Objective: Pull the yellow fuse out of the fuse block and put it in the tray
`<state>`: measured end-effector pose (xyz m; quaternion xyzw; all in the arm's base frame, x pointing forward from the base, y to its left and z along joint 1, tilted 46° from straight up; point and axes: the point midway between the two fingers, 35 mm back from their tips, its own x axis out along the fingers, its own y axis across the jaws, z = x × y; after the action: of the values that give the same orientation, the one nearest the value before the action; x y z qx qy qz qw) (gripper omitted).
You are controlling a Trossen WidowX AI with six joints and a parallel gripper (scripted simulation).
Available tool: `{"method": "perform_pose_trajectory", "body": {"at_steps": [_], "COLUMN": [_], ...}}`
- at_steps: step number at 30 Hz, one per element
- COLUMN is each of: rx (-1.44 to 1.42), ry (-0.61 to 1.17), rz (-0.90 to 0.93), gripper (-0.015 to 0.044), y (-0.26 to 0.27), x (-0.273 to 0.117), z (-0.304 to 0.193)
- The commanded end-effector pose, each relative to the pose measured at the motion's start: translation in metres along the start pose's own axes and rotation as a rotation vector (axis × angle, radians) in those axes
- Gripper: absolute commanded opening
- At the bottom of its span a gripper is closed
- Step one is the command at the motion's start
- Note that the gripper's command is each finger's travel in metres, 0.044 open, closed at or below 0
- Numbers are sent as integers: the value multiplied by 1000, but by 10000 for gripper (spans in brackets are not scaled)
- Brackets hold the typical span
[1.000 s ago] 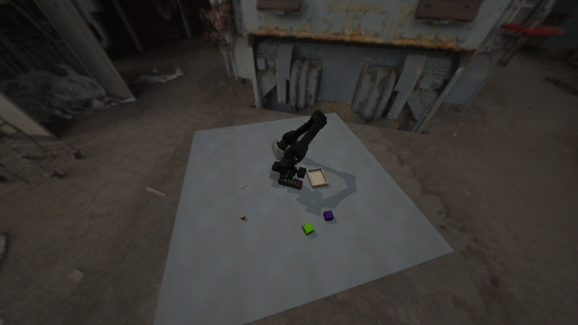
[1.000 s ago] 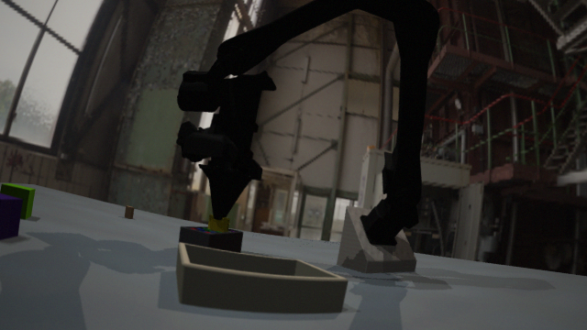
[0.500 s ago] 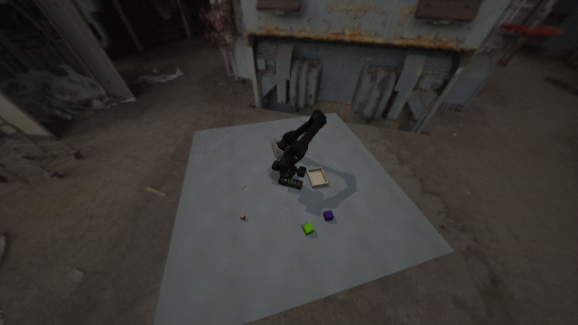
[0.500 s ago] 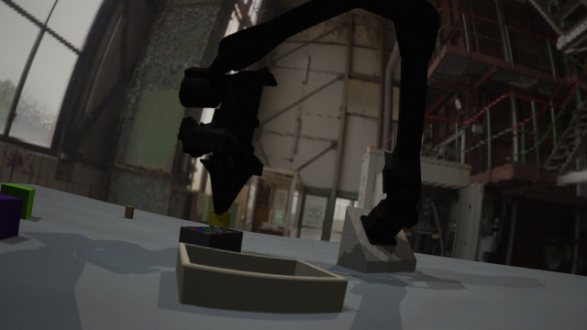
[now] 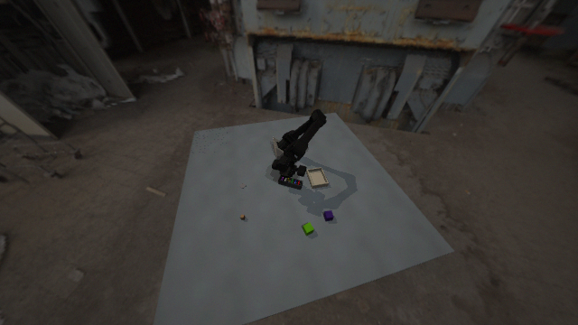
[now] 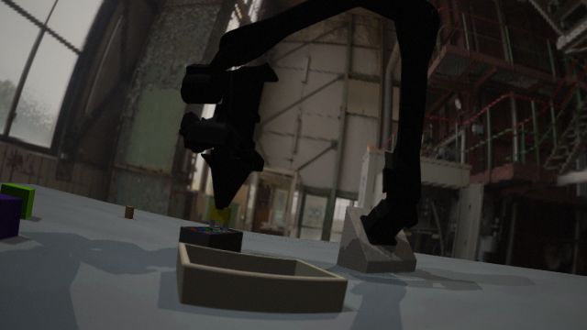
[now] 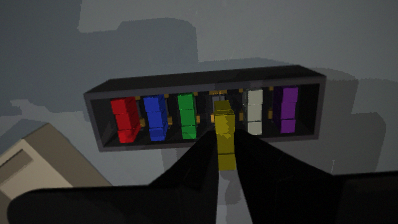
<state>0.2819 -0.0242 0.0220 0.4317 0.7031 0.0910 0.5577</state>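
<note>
My gripper is shut on the yellow fuse and holds it straight above the black fuse block. In the side view the fuse's body is above the block's top, with its prongs still reaching down to the block. The red, blue, green, white and purple fuses sit in their slots. The slot between green and white is open. The beige tray lies right beside the block.
A green cube and a purple cube lie on the grey mat, away from the block. A small brown peg stands farther off. The arm's base stands behind the tray.
</note>
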Motion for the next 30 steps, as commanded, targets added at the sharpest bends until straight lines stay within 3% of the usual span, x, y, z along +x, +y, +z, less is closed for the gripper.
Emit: {"method": "perform_pose_trajectory", "body": {"at_steps": [1,20,30], "rx": [-5,-5,-1], "ry": [0,0,-11], "rz": [-4,-5,-17], "gripper": [0,0,0], "y": [0,1,67], "x": [-2,-26,-27], "z": [0,0,-24]}}
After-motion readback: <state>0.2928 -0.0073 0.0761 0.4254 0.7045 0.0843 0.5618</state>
